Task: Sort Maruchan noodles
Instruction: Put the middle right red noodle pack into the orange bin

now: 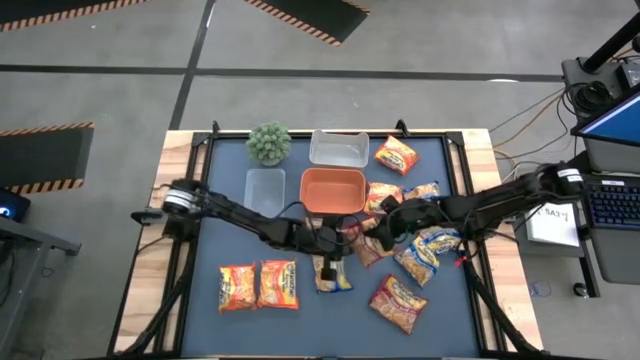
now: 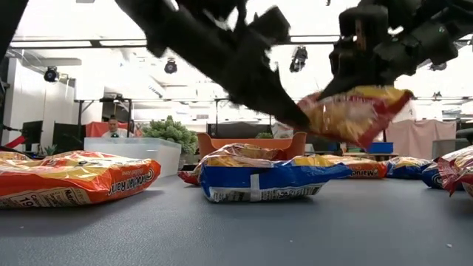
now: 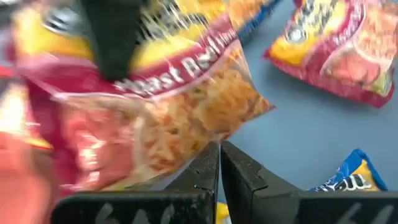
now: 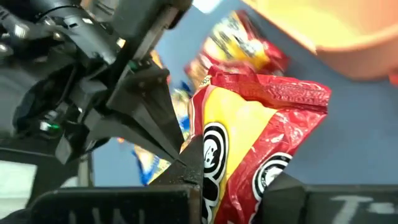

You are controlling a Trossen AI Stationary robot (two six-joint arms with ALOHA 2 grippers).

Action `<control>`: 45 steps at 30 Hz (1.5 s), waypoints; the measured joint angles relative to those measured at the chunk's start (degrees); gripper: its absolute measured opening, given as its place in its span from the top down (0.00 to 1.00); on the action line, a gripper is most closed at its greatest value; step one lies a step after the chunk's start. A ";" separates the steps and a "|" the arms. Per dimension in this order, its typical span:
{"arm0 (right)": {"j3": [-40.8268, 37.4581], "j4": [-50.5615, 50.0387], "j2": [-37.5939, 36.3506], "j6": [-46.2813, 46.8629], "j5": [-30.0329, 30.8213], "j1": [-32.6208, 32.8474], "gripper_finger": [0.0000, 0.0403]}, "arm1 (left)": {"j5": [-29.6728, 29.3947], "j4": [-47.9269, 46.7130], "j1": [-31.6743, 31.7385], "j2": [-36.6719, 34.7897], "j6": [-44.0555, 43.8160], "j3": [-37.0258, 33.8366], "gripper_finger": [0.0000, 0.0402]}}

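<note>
My right gripper (image 4: 236,180) is shut on a red-and-yellow Maruchan noodle packet (image 2: 355,111), held above the table near the orange tray (image 1: 333,190). My left gripper (image 3: 219,152) is shut with nothing between its fingers, and its tips point at that packet's edge from the table's left. Other packets lie flat on the mat. Two orange ones (image 1: 258,285) are at the near left, a blue-and-yellow one (image 2: 259,181) is in the middle, and red (image 1: 398,303) and blue-and-yellow (image 1: 420,255) ones are at the right. My left gripper's shut fingertips (image 2: 295,118) lie at the lifted packet's left edge; I cannot tell whether they touch it. My right gripper pinches the packet's near end (image 4: 217,168) between its two fingers, one on each flat face, slanting down from the table's right. The packet hangs tilted and clear of the mat, its crimped far end (image 4: 273,93) pointing away.
Two clear tubs (image 1: 338,148) (image 1: 265,190) stand beside the orange tray, and a small green plant (image 1: 268,143) is at the far left. Another red packet (image 1: 397,153) lies at the far right. There is bare mat along the near edge, between the packets.
</note>
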 joint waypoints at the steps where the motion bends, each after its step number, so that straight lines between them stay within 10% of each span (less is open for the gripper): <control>1: 0.00 0.00 -1.04 -0.57 0.55 0.13 0.93 | -0.97 -1.51 -0.11 -1.65 1.10 0.02 1.00; 23: 1.61 23.21 -2.79 -19.81 23.45 4.51 0.94 | -8.49 -6.88 -0.19 -39.04 11.61 -17.33 1.00; 30: 12.41 23.03 7.72 -27.62 32.92 4.53 0.94 | -24.51 -5.70 -0.15 -51.51 10.26 -27.80 1.00; 35: 22.10 22.93 18.76 -35.40 50.57 4.49 0.94 | -34.34 -3.92 -0.11 -58.45 7.18 -31.53 1.00; 45: 40.02 22.99 40.22 -44.19 74.20 3.79 0.93 | -35.72 -4.11 -0.11 -62.78 5.86 -33.31 1.00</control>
